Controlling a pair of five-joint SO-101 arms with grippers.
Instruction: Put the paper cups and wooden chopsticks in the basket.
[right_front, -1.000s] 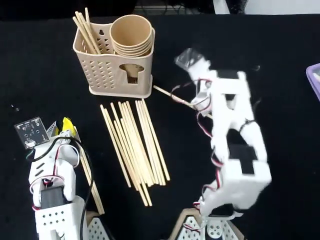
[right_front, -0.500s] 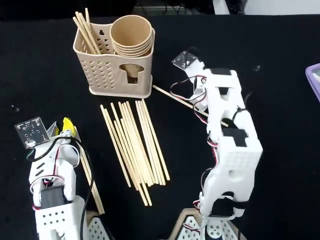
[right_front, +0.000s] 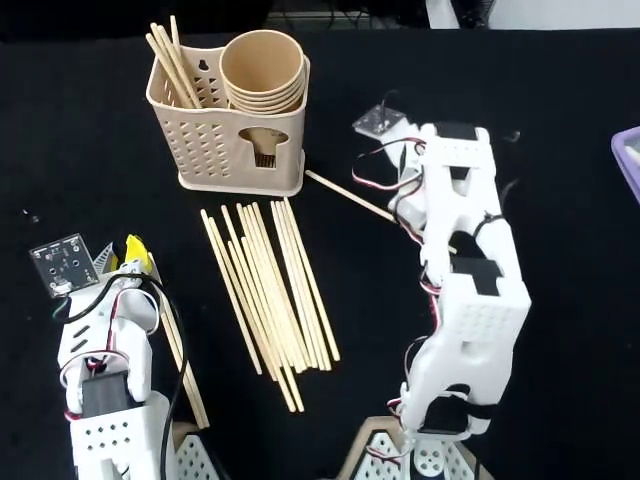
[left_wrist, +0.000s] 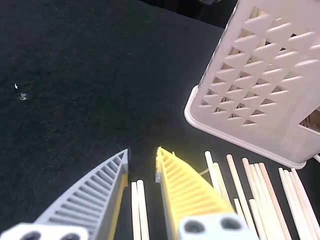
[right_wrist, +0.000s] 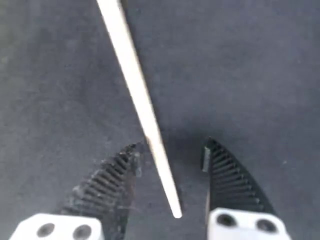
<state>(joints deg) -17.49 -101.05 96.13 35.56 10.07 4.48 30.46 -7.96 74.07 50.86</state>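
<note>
The beige basket (right_front: 225, 140) stands at the back and holds a stack of paper cups (right_front: 262, 68) and a few chopsticks (right_front: 170, 60). A loose bundle of wooden chopsticks (right_front: 270, 285) lies in front of it. A single chopstick (right_front: 345, 192) lies to the right of the basket and runs under the right arm (right_front: 460, 230). My right gripper (right_wrist: 170, 160) is open just above the table, with that chopstick (right_wrist: 137, 92) between its fingers. My left gripper (left_wrist: 142, 152) (right_front: 130, 255) is narrowly open at the front left, over two chopsticks (left_wrist: 139, 210).
A purple container's edge (right_front: 628, 155) shows at the far right. The basket's perforated wall (left_wrist: 260, 85) rises close ahead of the left gripper. A small circuit board (right_front: 62, 262) sits beside the left arm. The table is covered in black cloth.
The right arm has swung and straightened, settling over the single chopstick. The left arm, the basket and the bundle have not moved.
</note>
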